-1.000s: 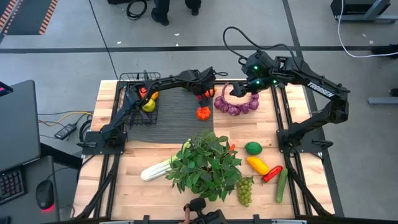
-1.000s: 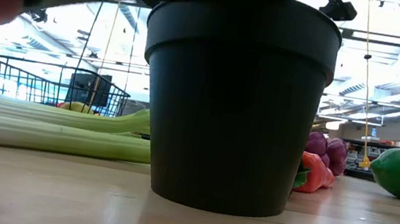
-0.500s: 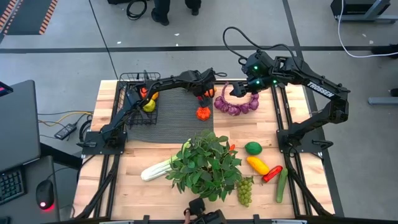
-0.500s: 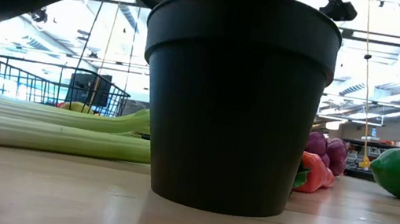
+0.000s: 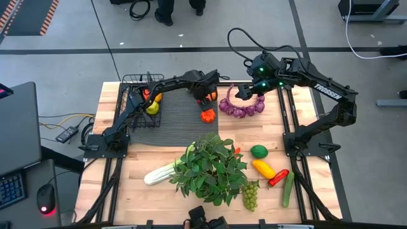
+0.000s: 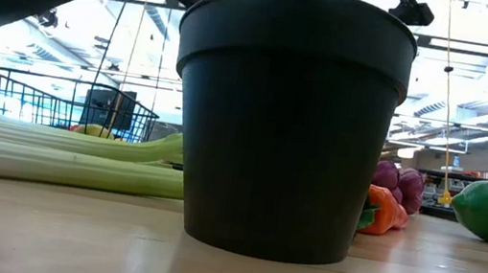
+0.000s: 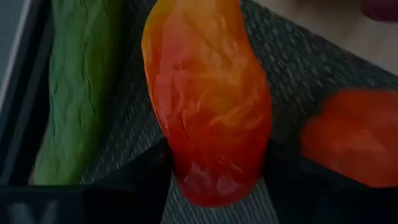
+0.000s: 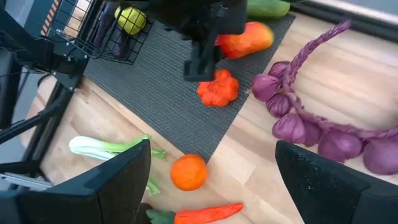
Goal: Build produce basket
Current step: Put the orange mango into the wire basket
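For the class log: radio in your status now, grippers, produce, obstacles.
Left gripper closing around the orange-red pepper on the ribbed mat. Right gripper open, hovering near the purple bulb string. Basket partly filled. Nothing blocking.

Floor [image 5: 76,44]: grey concrete, marked with a dark line running across beyond the table. Striped orange-and-black mat [image 5: 28,16] lay at the far left corner. Table [image 5: 152,197]: pale wooden butcher-block planks. Side desk [image 5: 16,127]: dark, at the left, carrying a keyboard [image 5: 6,187] and a mouse [image 5: 46,200]. Cables [image 5: 60,124] trailed on the floor between desk and table. A person's legs and shoes [image 5: 164,13] stood at the far edge. Ceiling [image 6: 484,85], in the low view: bright, with beams and strip lighting.
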{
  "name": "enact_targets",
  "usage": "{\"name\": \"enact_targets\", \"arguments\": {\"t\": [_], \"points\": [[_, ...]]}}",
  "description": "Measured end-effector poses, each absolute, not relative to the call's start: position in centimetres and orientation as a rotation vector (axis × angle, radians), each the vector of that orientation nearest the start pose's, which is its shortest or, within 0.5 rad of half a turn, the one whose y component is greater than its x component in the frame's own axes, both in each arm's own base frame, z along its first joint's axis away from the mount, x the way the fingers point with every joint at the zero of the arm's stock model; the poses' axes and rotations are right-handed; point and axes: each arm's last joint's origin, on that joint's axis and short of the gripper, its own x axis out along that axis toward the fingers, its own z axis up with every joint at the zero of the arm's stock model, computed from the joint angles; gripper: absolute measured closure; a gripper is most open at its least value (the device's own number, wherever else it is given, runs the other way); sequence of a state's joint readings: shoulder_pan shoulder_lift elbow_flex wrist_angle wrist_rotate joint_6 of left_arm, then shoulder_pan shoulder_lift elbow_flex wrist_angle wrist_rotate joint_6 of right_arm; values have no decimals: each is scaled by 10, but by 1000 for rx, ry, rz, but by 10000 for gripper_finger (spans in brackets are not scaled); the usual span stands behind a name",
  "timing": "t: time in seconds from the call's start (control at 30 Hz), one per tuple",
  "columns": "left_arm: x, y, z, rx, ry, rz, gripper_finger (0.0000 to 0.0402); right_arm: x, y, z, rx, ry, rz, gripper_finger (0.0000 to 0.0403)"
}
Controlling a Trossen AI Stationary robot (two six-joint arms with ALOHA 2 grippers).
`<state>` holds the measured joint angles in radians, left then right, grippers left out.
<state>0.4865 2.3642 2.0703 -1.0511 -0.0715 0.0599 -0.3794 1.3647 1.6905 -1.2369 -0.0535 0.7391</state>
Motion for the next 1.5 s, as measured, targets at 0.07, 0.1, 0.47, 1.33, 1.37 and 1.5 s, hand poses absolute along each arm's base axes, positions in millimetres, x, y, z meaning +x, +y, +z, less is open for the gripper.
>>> {"name": "enact_targets", "arguments": {"t": [0.07,0.1,0.47,1.33,1.37,1.5], "points": [[425,224,191,-244,1350,420,174,222,-87,421,855,749,-633,56],[426,223,196,-249,1348,420,174,222,-87,421,843,750,-634,56],[417,192,263,-234,1413,366,168,221,-88,421,780,763,-623,56],[247,200,349,-404,1376,725,168,220,-91,422,643,768,-660,56],[239,198,348,-422,1356,748,168,220,-91,421,641,769,-662,56],[210,189,345,-493,1267,842,169,220,-91,422,623,765,-670,56]]}}
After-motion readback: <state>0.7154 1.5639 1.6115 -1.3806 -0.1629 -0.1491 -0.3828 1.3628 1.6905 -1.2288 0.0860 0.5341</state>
